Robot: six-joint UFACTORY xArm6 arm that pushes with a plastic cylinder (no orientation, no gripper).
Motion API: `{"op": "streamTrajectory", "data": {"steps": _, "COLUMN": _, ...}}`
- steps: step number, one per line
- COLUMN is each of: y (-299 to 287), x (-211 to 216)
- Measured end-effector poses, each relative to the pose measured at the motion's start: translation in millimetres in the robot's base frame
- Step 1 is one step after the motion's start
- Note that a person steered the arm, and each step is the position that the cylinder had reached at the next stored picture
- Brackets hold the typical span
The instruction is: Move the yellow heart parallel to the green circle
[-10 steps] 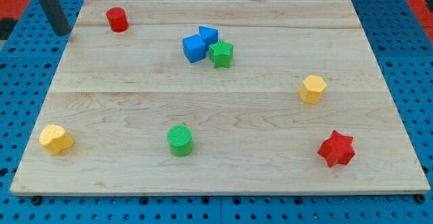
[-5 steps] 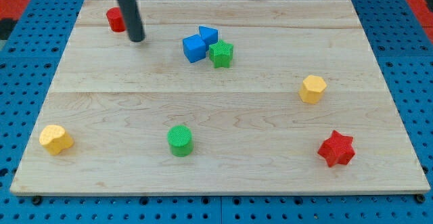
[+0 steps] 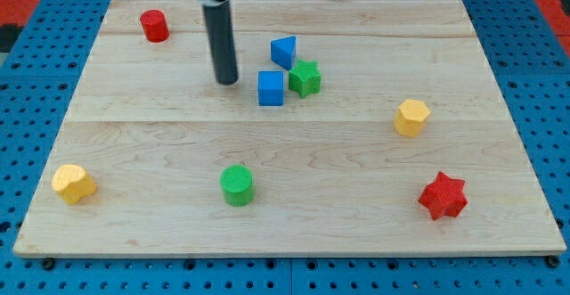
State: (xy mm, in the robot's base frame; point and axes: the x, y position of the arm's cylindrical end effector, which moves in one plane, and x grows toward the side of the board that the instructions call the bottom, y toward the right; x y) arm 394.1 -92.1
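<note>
On the pale wooden board [image 3: 356,179], my tip [image 3: 228,80] rests just left of the blue cube [image 3: 271,88] — a bare dark rod, holding nothing. The green star [image 3: 305,78] and blue triangular block [image 3: 284,51] sit close by. The yellow heart [image 3: 73,183] lies near the view's bottom-left corner, well left of the green circle [image 3: 237,185].

We count eight blocks on the wooden board [image 3: 499,54]. Two are yellow: one [image 3: 73,183] at eight o'clock, one [image 3: 411,117] at three. Two are red: a cylinder [image 3: 154,25] and a star [image 3: 443,196]. Two are blue: a cube [image 3: 272,88] and a triangle [image 3: 284,51]. Two are green: a star [image 3: 305,78] and a circle [image 3: 237,185].
</note>
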Motion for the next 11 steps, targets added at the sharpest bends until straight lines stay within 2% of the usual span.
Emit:
{"op": "streamTrajectory", "data": {"steps": 2, "y": -14, "x": 129}}
{"op": "streamTrajectory", "data": {"steps": 3, "y": -64, "x": 165}}
{"op": "streamTrajectory", "data": {"steps": 4, "y": -146, "x": 182}}
{"op": "streamTrajectory", "data": {"steps": 5, "y": -212, "x": 175}}
{"op": "streamTrajectory", "data": {"steps": 9, "y": -209, "x": 95}}
{"op": "streamTrajectory", "data": {"steps": 11, "y": -212, "x": 97}}
